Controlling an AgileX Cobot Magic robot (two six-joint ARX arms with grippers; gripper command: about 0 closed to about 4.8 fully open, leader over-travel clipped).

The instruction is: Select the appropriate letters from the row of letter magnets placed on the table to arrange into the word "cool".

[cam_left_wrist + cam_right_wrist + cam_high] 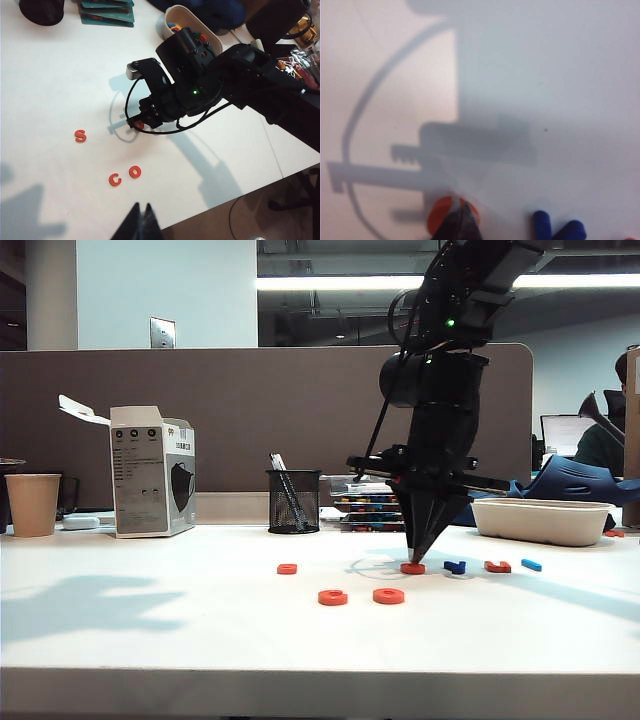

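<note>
While the black right arm stands almost upright over the middle of the white smooth worktop (150,640), its wrist bends so that the right pincer (414,558) points straight down. The two fingers are pressed together into one narrow tip, and this tip touches a small orange ring-shaped plastic magnet (412,568); whether the ring is really gripped or only touched, I cannot tell. The right wrist view shows the same dark tip over the orange ring, with the dark-blue Y-like magnet (557,227) just beside it.

The left pincer (141,222) hangs high above the near edge of the worktop, its fingers closed together and holding nothing.

Near the front lie an orange open-ring C magnet (115,180) and a second orange ring magnet (134,172), close side by side. An orange S magnet (80,135) lies apart from them. To the right of the right pincer lie an angular orange magnet (497,566) and a light-blue bar magnet (531,564).

Behind, a black mesh pen cup (293,501), a white carton (150,480), a paper cup (33,504) and a white oval tray (540,521) stand before a brown partition panel (250,410).
</note>
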